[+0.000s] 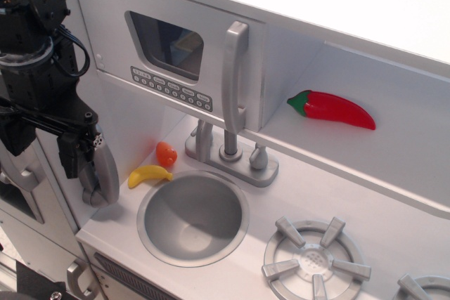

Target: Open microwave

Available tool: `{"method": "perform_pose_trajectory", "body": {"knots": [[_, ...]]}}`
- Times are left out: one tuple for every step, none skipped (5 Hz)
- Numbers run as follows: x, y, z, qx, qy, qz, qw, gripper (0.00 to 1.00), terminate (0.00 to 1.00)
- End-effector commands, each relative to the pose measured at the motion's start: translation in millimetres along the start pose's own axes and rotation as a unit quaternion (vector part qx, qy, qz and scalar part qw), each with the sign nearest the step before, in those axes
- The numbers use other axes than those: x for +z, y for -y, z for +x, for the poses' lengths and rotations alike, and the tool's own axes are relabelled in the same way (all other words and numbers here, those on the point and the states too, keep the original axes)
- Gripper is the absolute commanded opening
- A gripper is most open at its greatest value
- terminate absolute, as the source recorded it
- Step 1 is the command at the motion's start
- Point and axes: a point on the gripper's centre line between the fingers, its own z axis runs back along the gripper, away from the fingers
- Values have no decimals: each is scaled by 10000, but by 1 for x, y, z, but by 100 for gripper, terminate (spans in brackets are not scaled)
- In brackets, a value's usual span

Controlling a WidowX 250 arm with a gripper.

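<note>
The microwave (176, 47) is a light grey box at the upper left of the toy kitchen. Its door is closed, with a dark rounded-square window (167, 45), a row of small buttons (171, 88) beneath and a tall silver vertical handle (235, 79) on its right side. My black gripper (46, 163) hangs at the far left, below and left of the microwave, well away from the handle. Its fingers (74, 156) point down and look spread apart with nothing between them. Part of the gripper is cut off by the left edge.
A silver phone handset (103, 177) hangs right beside my gripper. A yellow banana (148, 174) and an orange toy (166, 153) lie by the round sink (193, 217). A silver faucet (230, 152) stands under the microwave handle. A red chili pepper (334, 109) lies on the shelf. A burner (316, 258) is at the front right.
</note>
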Motion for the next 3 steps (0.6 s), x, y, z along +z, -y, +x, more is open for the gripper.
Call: {"method": "perform_pose_trajectory", "body": {"knots": [[0,0,0,0,0,0,10000,100,0],[16,36,20,62,237,-216,9995,100,0],[32,71,37,-100,328,-567,9978,100,0]]}}
